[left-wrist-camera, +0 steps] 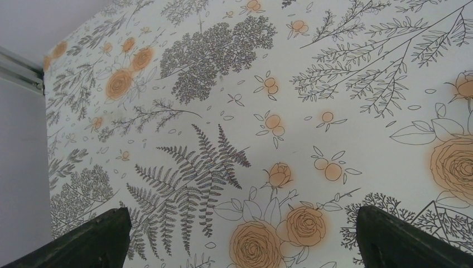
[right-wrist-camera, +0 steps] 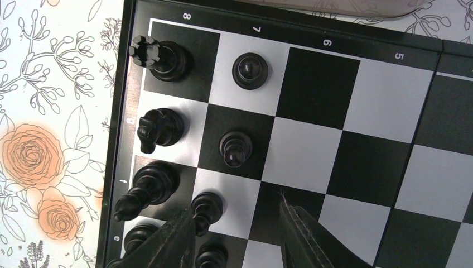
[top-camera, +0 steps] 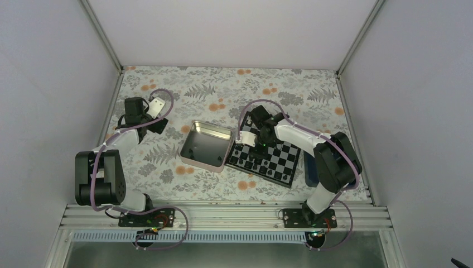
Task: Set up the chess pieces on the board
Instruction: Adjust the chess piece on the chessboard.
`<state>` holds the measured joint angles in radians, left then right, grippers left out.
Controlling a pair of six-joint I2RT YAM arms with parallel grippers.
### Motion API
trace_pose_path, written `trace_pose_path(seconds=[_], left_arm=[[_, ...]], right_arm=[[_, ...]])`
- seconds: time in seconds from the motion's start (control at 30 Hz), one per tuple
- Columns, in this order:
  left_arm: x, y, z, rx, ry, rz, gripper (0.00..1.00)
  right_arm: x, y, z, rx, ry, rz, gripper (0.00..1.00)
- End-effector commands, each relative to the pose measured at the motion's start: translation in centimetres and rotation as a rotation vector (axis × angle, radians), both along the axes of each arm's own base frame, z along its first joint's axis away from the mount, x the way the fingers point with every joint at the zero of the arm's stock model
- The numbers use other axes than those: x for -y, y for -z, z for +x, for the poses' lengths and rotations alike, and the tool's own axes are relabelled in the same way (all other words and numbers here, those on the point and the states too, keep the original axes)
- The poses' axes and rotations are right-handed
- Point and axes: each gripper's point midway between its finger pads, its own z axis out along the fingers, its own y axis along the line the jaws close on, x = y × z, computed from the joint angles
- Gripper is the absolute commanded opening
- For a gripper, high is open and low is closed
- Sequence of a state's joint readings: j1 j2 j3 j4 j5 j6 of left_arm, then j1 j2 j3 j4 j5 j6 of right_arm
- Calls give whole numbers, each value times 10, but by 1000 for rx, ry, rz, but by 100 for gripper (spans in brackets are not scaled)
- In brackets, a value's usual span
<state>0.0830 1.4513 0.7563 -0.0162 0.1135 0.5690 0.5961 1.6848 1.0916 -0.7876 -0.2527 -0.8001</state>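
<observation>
The board [right-wrist-camera: 312, 139] fills the right wrist view, and it lies right of centre [top-camera: 281, 162] in the top view. Black chess pieces stand along its left edge: a rook [right-wrist-camera: 162, 56], a knight [right-wrist-camera: 159, 128], a bishop [right-wrist-camera: 146, 187] and pawns [right-wrist-camera: 250, 70] [right-wrist-camera: 235, 148]. My right gripper [right-wrist-camera: 235, 209] hovers low over the board, open. One pawn [right-wrist-camera: 206, 211] stands upright just inside its left finger [right-wrist-camera: 178, 234], apart from the right finger. My left gripper [left-wrist-camera: 242, 215] is wide open above the bare flowered cloth, at the far left [top-camera: 158, 114] in the top view.
A silver metal tin [top-camera: 206, 145] lies against the board's left side, with a few dark specks inside. A dark blue tray [top-camera: 308, 167] shows partly under the right arm. White walls with metal rails enclose the flowered table [top-camera: 223, 89].
</observation>
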Motion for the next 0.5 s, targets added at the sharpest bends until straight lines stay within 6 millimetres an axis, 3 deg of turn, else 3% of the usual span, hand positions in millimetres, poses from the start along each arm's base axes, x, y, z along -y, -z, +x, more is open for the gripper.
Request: trace_pose_path(seconds=[0.0, 0.47], left_arm=[[1, -7, 2, 33, 19, -2, 100], [0, -7, 1, 34, 18, 3, 100]], right_arm=[[-4, 0, -1, -3, -23, -1, 40], [-5, -8, -6, -5, -28, 3, 40]])
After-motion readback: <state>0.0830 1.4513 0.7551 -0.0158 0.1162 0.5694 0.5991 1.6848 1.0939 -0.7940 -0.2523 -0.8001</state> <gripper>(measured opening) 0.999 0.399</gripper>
